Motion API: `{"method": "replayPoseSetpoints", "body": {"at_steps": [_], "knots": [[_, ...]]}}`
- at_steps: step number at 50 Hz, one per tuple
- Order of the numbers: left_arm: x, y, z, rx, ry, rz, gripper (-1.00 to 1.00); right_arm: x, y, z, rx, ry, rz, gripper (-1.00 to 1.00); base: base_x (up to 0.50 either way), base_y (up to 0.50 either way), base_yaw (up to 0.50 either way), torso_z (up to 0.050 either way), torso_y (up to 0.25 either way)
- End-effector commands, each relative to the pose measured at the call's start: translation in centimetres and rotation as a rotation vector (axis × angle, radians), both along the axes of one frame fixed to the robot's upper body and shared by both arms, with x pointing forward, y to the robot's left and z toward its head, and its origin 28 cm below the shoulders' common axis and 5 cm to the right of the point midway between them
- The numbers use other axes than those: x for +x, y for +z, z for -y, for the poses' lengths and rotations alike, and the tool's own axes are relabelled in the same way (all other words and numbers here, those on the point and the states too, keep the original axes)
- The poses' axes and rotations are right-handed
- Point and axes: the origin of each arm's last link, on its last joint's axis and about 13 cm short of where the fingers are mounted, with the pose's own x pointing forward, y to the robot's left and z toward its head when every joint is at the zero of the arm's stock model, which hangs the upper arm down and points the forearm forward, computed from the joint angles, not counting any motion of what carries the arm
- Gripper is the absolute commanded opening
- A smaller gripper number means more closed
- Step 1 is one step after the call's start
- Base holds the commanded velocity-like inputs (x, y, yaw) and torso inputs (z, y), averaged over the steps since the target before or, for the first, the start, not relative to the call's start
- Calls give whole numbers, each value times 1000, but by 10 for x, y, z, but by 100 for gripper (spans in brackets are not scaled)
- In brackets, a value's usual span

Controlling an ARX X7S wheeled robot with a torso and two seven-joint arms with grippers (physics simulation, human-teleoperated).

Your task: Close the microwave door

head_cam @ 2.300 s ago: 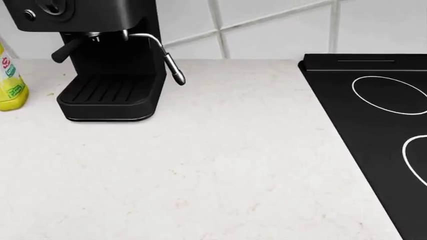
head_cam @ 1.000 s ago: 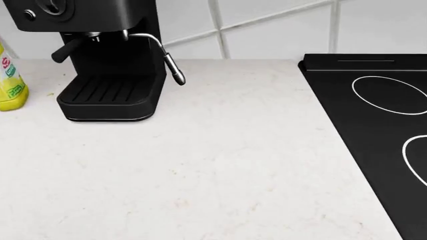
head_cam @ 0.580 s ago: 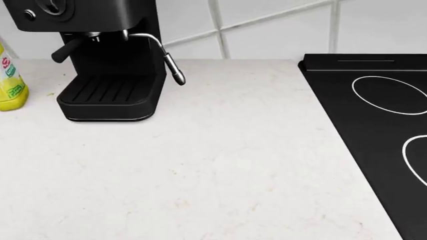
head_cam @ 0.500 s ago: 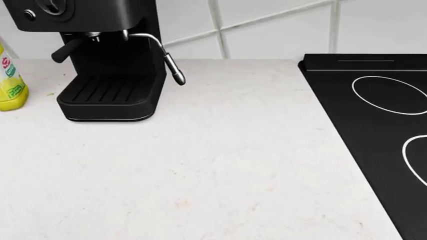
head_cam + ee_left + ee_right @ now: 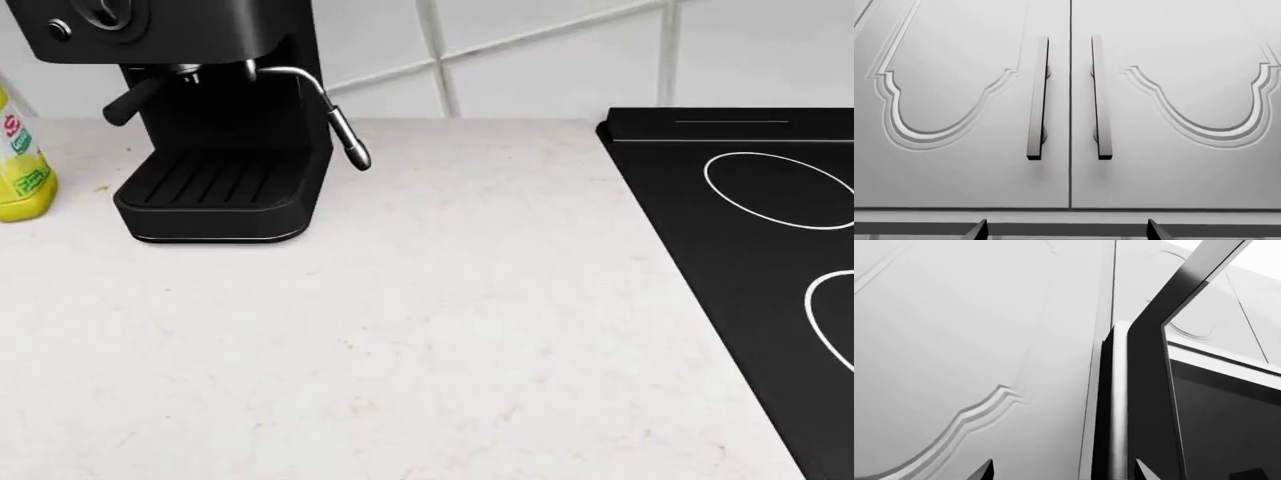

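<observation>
Two arms, neither shows in the head view; only the wrist views have them. Door (image 5: 1147,390) of the microwave appears only in the right wrist view: a dark panel standing open, edge-on against a pale cabinet front (image 5: 974,340), with its grey bar handle (image 5: 1119,405) running along the edge. The microwave body cannot be made out, and it is not in the head view.

Right gripper (image 5: 1062,469) has its fingers spread wide, holding nothing. The door edge sits between the tips and close to one; contact can't be told. Left gripper (image 5: 1066,231) is also spread and holds nothing, facing two shut cupboard doors (image 5: 954,75) with paired handles (image 5: 1037,100).

Likely step: start the push. No grasp should be needed. Press a finger flat on the door's outer face near the handle side, far from the hinge, and follow the arc until it latches. Risk is slipping off the thin edge.

Containers:
- Cupboards: shut, contents hidden.
- Coffee machine (image 5: 227,120): at the back left of the counter (image 5: 441,330), nothing on its drip tray.
- Yellow bottle (image 5: 20,165): at the counter's left edge, fill not visible.

Cooktop (image 5: 747,250) takes the right edge.
</observation>
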Motion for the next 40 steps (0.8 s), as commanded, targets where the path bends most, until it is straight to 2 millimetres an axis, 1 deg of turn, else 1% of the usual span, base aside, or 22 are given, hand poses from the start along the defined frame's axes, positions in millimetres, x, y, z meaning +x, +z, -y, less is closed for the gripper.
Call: {"method": "replayPoseSetpoints", "body": {"at_steps": [1,10,26,40], "knots": [[1,-1,0,1,0,-4,100,-1,2,9,17,-23,4,100,0,0,0,0,0],[3,-2,1,6,-3,-8,100,7,1,16,33,-47,-8,100,0,0,0,0,0],[2,-3,3,11,-5,-9,100,29,-4,24,64,-65,-50,100,0,0,0,0,0],[4,-4,3,15,-5,-14,100,32,-3,39,101,-102,-58,100,0,0,0,0,0]]}}
